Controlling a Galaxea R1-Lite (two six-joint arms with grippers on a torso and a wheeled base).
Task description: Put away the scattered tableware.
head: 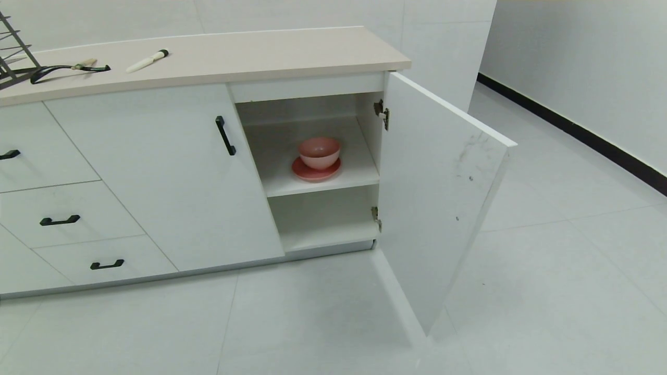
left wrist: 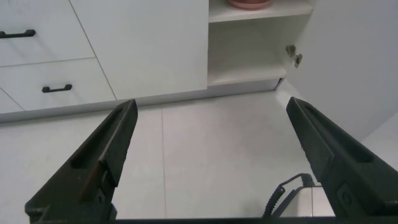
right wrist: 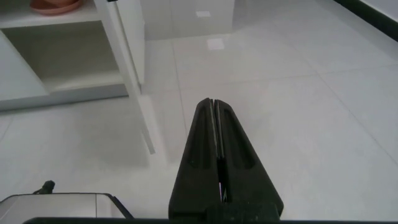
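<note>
A pink bowl sits on a pink plate on the upper shelf of the open cabinet. The plate's rim also peeks in at the edge of the left wrist view, and the plate shows in the right wrist view. On the countertop lie a white-handled knife and a black utensil. My left gripper hangs open above the floor in front of the cabinet, nothing between its fingers. My right gripper is shut and empty, high over the floor tiles.
The cabinet door stands swung wide open to the right. The lower shelf is bare. A closed door with a black handle and several drawers lie left. A wire rack stands at the counter's far left.
</note>
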